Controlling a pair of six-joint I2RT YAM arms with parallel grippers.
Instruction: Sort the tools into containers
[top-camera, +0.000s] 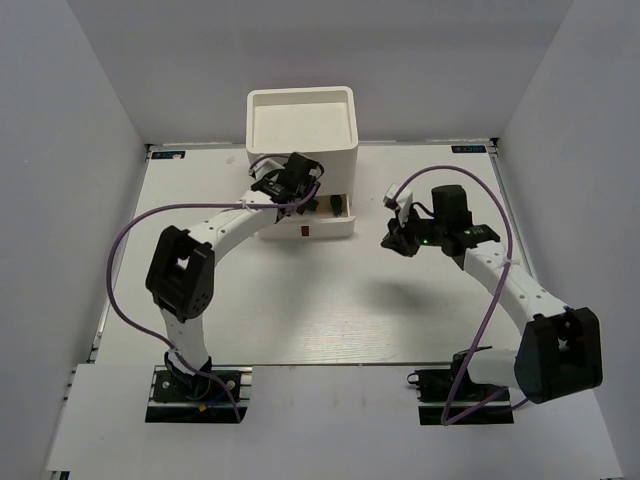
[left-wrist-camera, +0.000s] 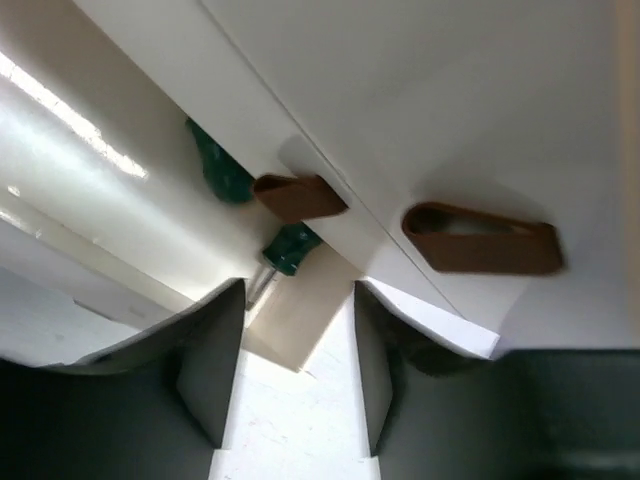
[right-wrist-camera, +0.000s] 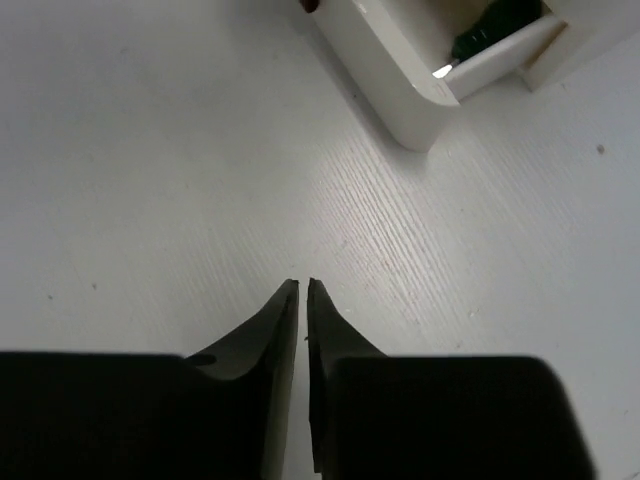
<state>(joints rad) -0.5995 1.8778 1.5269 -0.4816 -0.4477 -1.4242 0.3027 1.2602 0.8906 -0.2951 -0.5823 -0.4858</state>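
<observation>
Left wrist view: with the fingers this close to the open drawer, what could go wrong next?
The green screwdriver lies close to a brown handle in the open drawer; pushing it shut could jam the tool. The left gripper, fingers open, might also shove the organizer backward.

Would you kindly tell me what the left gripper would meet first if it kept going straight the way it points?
Probably the green-handled screwdriver inside the white organizer, straight beyond the open left gripper and just below a brown handle. Depth is unclear, so the organizer's edge might come first.
</observation>
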